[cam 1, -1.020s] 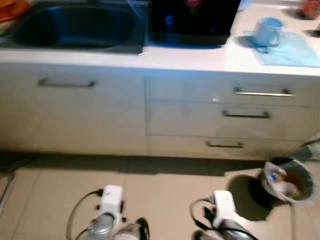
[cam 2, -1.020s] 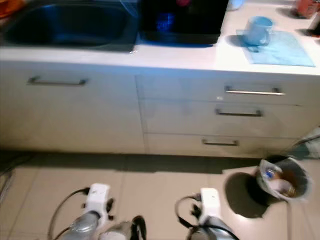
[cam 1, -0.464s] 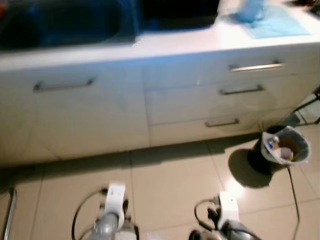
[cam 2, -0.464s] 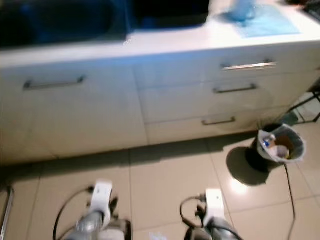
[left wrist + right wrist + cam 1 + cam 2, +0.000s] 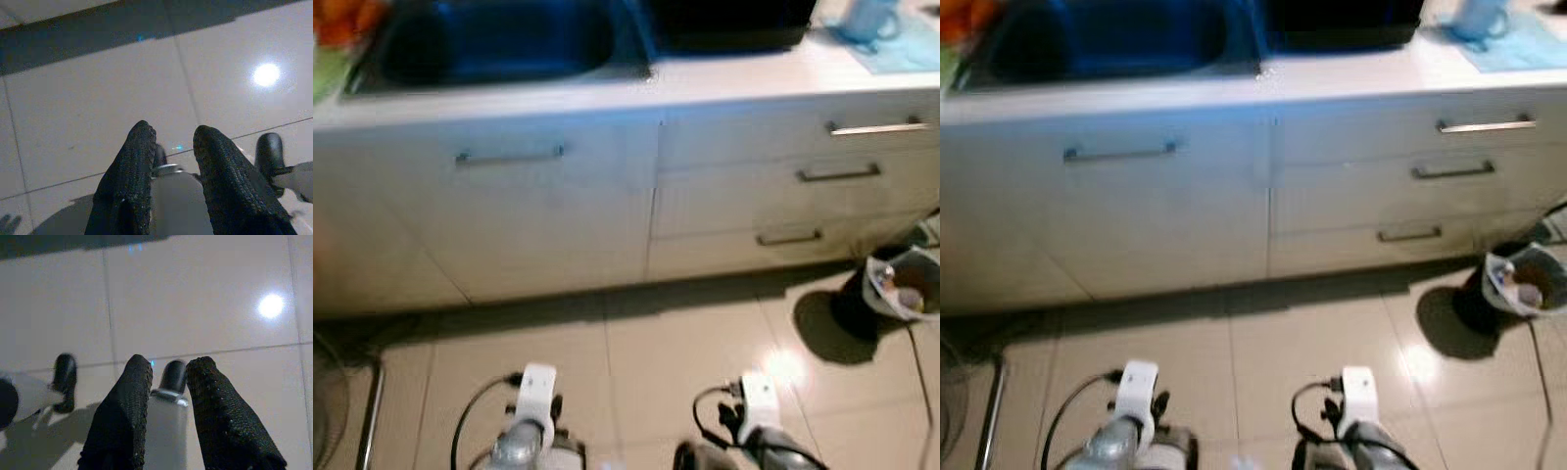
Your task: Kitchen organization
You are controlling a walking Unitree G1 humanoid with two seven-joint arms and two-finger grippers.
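My left tool (image 5: 172, 142) and right tool (image 5: 168, 372) hang over the floor tiles (image 5: 685, 343), fingers slightly apart, holding nothing. Counter (image 5: 734, 83) at twelve o'clock; sink (image 5: 499, 44) at eleven, bin (image 5: 904, 289) at three.

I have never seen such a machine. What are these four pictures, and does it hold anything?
This is a humanoid robot standing on a tiled floor, facing white kitchen cabinets. Two pictures come from cameras in its head, looking down. On the counter are a dark sink and a blue cup on a blue cloth; a small bin stands on the floor. The other two pictures look along each wrist: the left gripper and right gripper hang open above the floor, holding nothing.
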